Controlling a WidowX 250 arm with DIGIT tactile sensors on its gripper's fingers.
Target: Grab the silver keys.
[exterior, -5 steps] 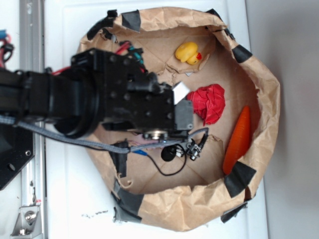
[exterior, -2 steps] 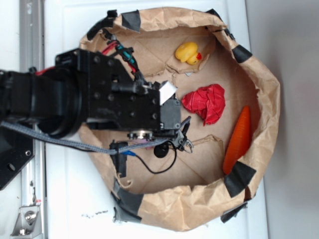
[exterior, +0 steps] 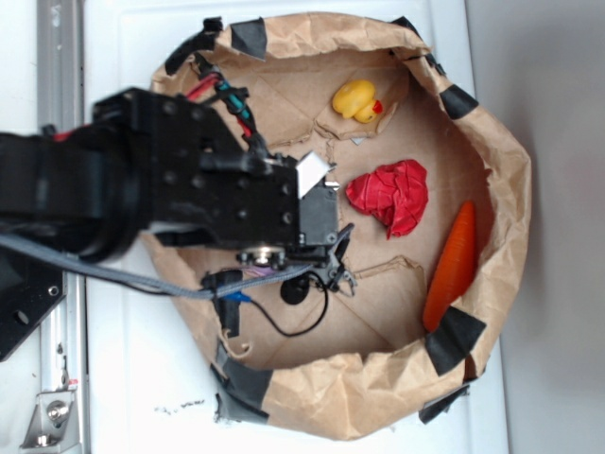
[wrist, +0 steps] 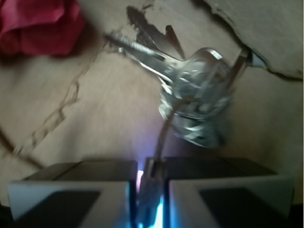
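Gripper (wrist: pixel 151 190) clamped on the keys' (wrist: pixel 194 102) wire ring; keys dangle above the bag (exterior: pixel 492 170) floor, beside the red cloth (exterior: pixel 389 194).

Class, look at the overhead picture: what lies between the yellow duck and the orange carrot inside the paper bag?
In the exterior view, the crumpled red cloth lies between the yellow duck and the orange carrot, on the bag's brown paper floor.

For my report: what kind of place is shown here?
Probably a robot test bench: a taped brown paper bin on a white table, with toys like a yellow duck, and the hand holding silver keys.
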